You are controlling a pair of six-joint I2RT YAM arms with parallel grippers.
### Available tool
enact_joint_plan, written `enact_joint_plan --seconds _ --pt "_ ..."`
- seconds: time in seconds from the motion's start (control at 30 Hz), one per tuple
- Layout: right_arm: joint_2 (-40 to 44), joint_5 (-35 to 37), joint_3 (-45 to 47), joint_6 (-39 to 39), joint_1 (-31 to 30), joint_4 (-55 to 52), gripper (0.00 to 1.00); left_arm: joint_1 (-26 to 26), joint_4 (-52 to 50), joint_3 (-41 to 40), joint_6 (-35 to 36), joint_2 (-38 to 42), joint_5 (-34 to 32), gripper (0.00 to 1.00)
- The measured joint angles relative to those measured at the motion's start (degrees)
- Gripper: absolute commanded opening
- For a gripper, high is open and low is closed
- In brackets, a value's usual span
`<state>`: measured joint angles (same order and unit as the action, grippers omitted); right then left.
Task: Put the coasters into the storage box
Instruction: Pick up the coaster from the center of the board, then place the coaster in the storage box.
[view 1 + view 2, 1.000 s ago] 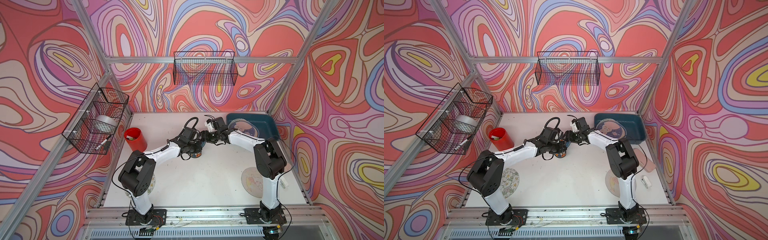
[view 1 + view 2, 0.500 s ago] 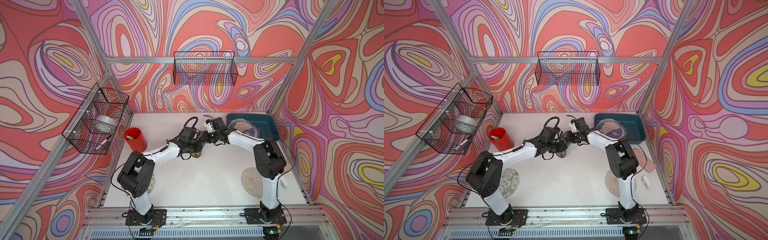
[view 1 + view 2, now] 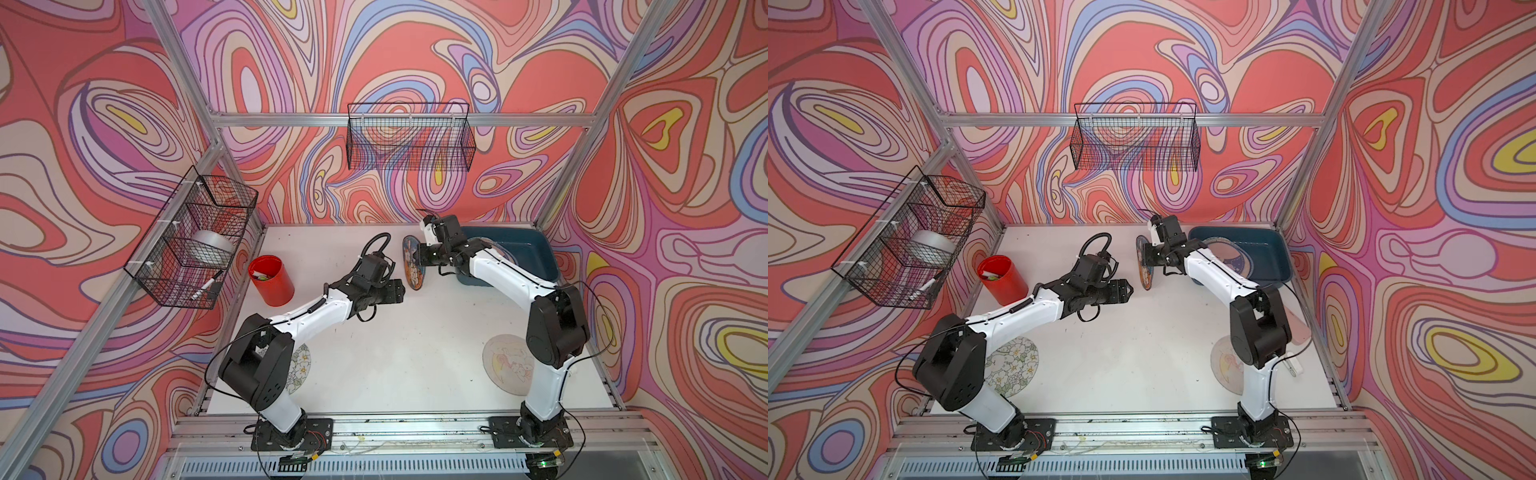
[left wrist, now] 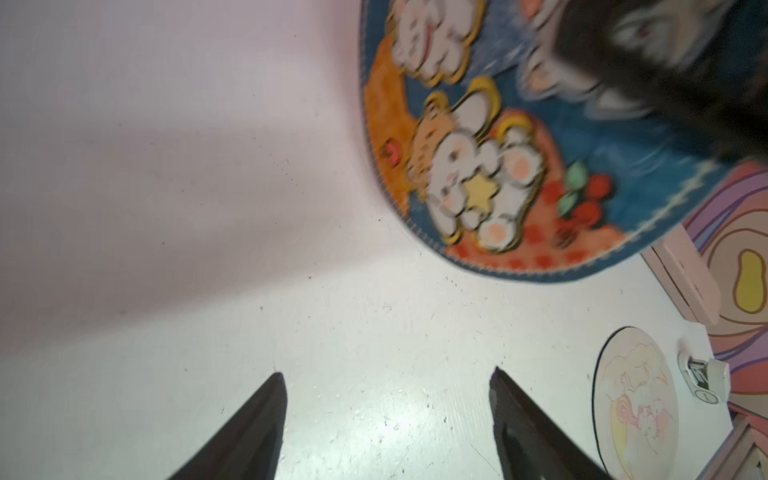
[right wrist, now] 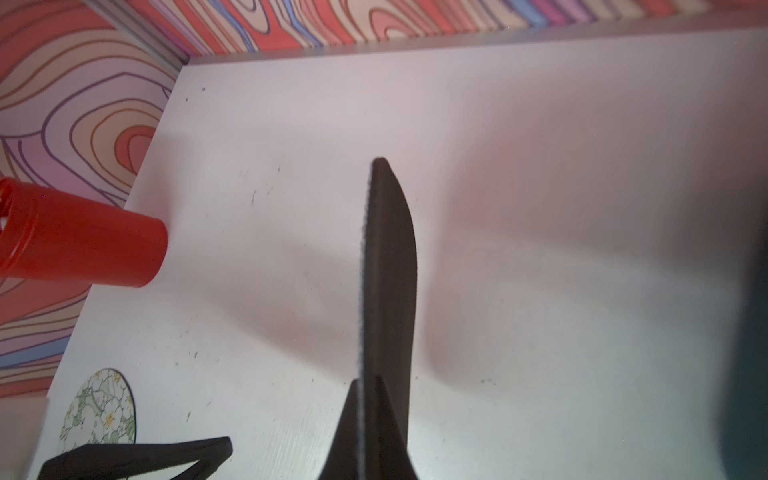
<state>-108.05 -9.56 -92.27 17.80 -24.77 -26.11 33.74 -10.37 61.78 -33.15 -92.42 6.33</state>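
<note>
A blue coaster (image 3: 414, 266) (image 3: 1146, 270) printed with cartoon bunnies (image 4: 494, 166) stands on edge above the table's middle rear. My right gripper (image 3: 420, 258) (image 5: 365, 399) is shut on its rim, and the right wrist view shows it edge-on (image 5: 390, 270). My left gripper (image 3: 402, 291) (image 4: 386, 415) is open and empty, a little short of that coaster. The teal storage box (image 3: 536, 249) (image 3: 1268, 249) sits at the back right with a purple-blue and beige coaster (image 3: 1227, 259) in it. A flowered coaster (image 3: 300, 368) (image 5: 99, 411) and a pale coaster (image 3: 505, 370) (image 4: 631, 407) lie flat near the arm bases.
A red cup (image 3: 272, 280) (image 5: 83, 237) stands at the left rear. Black wire baskets hang on the left wall (image 3: 195, 241) and the back wall (image 3: 409, 137). A small white object (image 3: 1293, 368) lies by the table's right edge.
My left gripper has opened, let go of the blue coaster and drawn back. My right gripper has shut on the coaster and now holds it alone.
</note>
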Motion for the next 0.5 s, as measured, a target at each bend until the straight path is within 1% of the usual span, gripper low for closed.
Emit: enact_joint_plan --seconds 0.33,0.5 --pt "8.72 7.76 -0.31 -2.91 11.19 -1.49 0.00 -1.22 -1.66 -2.64 0.15 2.75 -4.11 0.79" --pt "10.16 10.99 -0.31 -4.09 14.56 -1.22 0.00 -1.99 -4.31 -3.19 0.13 4.52 -6.67 0.79"
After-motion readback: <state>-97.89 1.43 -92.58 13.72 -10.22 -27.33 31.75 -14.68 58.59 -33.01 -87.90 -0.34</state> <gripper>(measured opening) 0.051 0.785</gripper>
